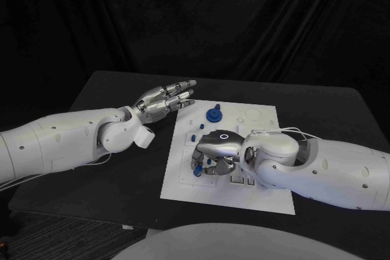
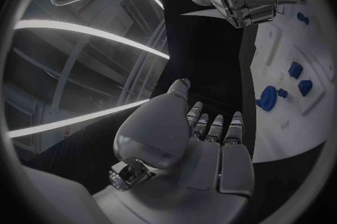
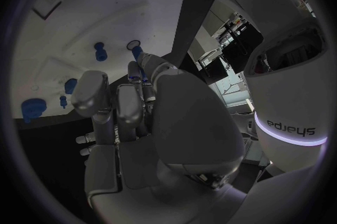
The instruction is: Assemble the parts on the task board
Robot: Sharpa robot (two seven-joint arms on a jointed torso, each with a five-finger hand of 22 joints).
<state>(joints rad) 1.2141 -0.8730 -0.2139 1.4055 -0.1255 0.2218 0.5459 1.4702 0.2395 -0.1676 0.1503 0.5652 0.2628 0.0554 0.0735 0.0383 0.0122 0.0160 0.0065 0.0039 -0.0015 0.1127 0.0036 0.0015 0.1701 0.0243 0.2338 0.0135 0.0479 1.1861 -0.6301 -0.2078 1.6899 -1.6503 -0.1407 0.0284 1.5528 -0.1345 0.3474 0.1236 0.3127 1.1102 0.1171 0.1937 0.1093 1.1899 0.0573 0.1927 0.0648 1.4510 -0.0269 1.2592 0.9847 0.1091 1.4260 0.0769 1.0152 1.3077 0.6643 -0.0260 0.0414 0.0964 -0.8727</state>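
Overhead first: the task board [image 1: 244, 184] lies in the middle of the black table [image 1: 106, 181]. The right hand [image 1: 215, 154] is curled low over the board's near-left part, fingers bent around a small blue part [image 1: 198, 170]; whether it truly grips it I cannot tell. The left hand [image 1: 167, 99] hovers past the board's far-left corner, fingers straight and apart, holding nothing. A knobbed blue part [image 1: 213, 113] stands near the board's far edge.

Left wrist view: that open hand [image 2: 210, 140] faces the board, where I count about five blue parts, the round one [image 2: 267, 97] nearest.

Right wrist view: fingers [image 3: 133, 106] fold toward a blue peg [image 3: 138, 54]; about four more blue parts sit apart on the board.

These look like light, rigid, smooth plastic, probably slippery; pinch each by its sides.
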